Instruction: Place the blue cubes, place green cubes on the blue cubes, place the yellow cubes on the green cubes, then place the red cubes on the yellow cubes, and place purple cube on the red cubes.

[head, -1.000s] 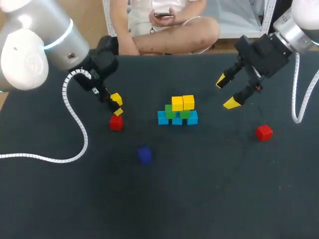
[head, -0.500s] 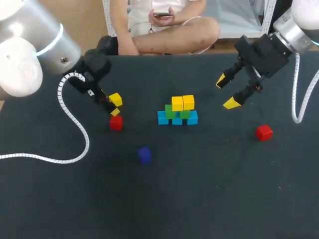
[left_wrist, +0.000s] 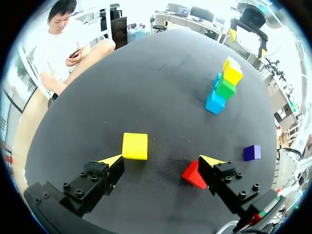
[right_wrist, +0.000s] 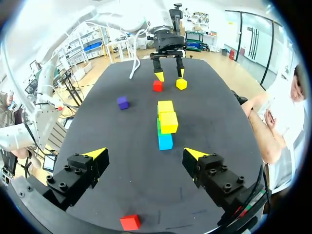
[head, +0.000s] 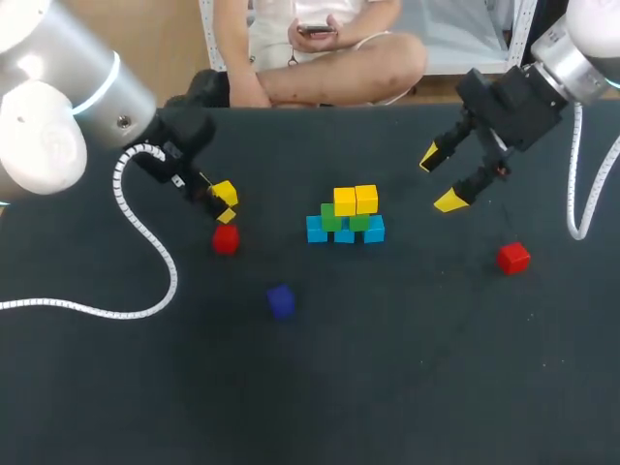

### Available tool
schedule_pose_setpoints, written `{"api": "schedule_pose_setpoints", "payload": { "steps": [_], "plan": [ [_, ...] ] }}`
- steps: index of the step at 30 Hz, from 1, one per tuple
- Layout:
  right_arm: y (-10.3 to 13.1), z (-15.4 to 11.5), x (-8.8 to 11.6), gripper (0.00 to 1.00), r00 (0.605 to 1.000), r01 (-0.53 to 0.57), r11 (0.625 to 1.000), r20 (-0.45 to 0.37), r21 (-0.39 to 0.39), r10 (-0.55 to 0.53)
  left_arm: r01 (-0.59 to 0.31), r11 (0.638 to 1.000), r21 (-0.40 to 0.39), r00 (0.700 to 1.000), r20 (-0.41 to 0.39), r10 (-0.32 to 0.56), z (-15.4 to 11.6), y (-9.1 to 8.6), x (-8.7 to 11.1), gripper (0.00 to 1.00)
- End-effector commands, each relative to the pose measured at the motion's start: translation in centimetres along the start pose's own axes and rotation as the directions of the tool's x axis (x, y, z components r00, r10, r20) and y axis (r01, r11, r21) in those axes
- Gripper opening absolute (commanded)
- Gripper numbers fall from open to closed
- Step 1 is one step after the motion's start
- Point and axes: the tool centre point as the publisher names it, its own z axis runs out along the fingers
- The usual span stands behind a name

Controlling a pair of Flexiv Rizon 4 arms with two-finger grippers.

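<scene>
The stack (head: 345, 219) stands mid-table: three blue cubes, two green on them, two yellow (head: 356, 200) on top; it also shows as the stack (left_wrist: 223, 87) and the stack (right_wrist: 165, 123). My left gripper (head: 218, 205) is open over a loose yellow cube (head: 225, 192) and a red cube (head: 225, 238). In the left wrist view the yellow cube (left_wrist: 135, 146) lies by one finger and the red cube (left_wrist: 194, 174) by the other of my left gripper (left_wrist: 162, 160). My right gripper (head: 440, 179) hangs open and empty right of the stack, also seen as my right gripper (right_wrist: 146, 153).
A second red cube (head: 513, 257) lies at the right, under my right gripper as the red cube (right_wrist: 129, 222). A purple cube (head: 281, 300) sits in front of the stack. The left arm's white cable (head: 145, 242) trails over the table's left part.
My left arm's wrist has swung a little toward the table's left edge, its gripper staying over the yellow and red cubes. The right arm and all cubes are unmoved.
</scene>
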Motion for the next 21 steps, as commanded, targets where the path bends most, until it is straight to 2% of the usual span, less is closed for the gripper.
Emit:
{"api": "schedule_pose_setpoints", "payload": {
  "steps": [1, 13, 21],
  "plan": [
    [0.0, 0.0, 0.0, 1.00, 1.000, 0.001, 1.000, 0.002, -0.001, -0.001, -0.004, 1.000, 0.001, 1.000, -0.012, 0.004, 0.1, 0.6, -0.7, 1.00],
    [0.0, 0.0, 0.0, 1.00, 1.000, 0.001, 1.000, 0.002, -0.001, -0.001, -0.005, 1.000, 0.011, 1.000, -0.024, 0.006, 1.6, 2.1, -1.2, 1.00],
    [0.0, 0.0, 0.0, 1.00, 1.000, 0.001, 1.000, 0.002, -0.001, -0.001, 0.010, 1.000, 0.015, 0.999, -0.032, -0.009, 1.9, 2.3, -0.4, 1.00]
  ]
}}
